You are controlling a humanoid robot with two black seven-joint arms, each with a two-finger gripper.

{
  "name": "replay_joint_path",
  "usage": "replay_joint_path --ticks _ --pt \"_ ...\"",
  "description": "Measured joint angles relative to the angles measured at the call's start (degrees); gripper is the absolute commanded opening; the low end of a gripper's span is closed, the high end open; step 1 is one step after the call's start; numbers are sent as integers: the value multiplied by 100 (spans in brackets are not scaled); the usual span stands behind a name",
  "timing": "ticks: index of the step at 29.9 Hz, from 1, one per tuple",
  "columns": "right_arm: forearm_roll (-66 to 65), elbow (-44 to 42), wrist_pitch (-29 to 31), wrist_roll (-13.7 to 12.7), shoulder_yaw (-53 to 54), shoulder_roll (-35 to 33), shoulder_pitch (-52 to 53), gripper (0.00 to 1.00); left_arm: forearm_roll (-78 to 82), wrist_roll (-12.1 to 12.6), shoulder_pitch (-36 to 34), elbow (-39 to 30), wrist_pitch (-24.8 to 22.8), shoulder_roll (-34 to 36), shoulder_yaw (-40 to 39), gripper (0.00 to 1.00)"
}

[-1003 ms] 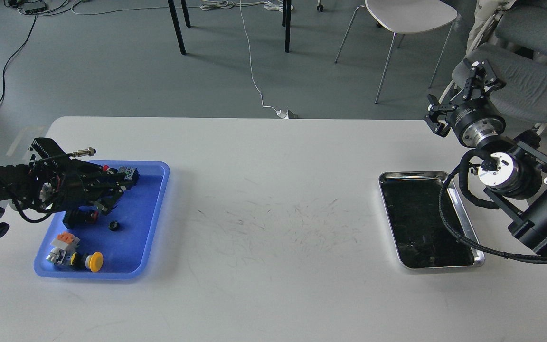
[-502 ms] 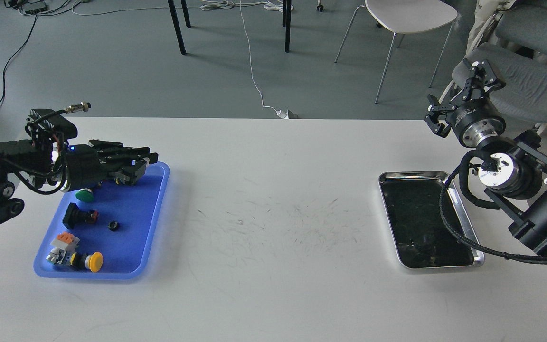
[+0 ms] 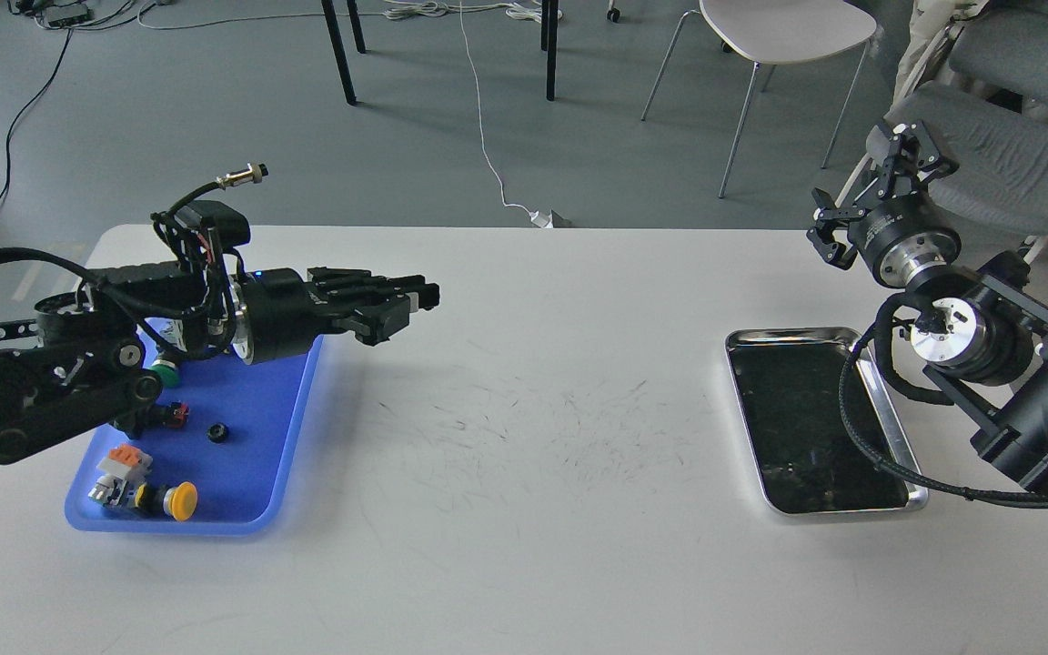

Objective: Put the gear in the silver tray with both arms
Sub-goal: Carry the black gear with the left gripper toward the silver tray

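Note:
The silver tray [image 3: 892, 428] lies at the table's right, its dark bottom bare. A small black round part lies in the blue tray [image 3: 292, 428] at the left. My left gripper [image 3: 401, 307] reaches out level over the white table just right of the blue tray, well above and right of that round part. Its fingers lie close together, seen side-on, and I cannot tell whether they hold anything. My right gripper [image 3: 865, 193] is open and empty, raised beyond the table's far right edge, above and behind the silver tray.
The blue tray also holds a yellow push button [image 3: 181, 499], a green button [image 3: 163, 370], an orange-and-white part [image 3: 122, 461] and a black switch [image 3: 160, 414]. A black cable [image 3: 861, 428] from my right arm hangs over the silver tray. Chairs stand behind the table.
My left arm has lifted out of the blue tray and swung right, its gripper now over the bare table. My right gripper has shifted slightly left.

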Motion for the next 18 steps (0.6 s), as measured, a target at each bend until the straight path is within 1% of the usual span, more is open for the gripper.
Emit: replay_joint_path --ticks 7,13,18 --pt "5 4 0 -7 -5 -21 60 99 71 -1 -42 164 0 -899 51 7" --pt "5 6 -24 -34 4 -27 115 99 96 0 -13 677 1 -1684 109 8" --pt "14 4 -30 -43 27 -106 143 99 104 0 22 1167 -12 -2207 120 8"
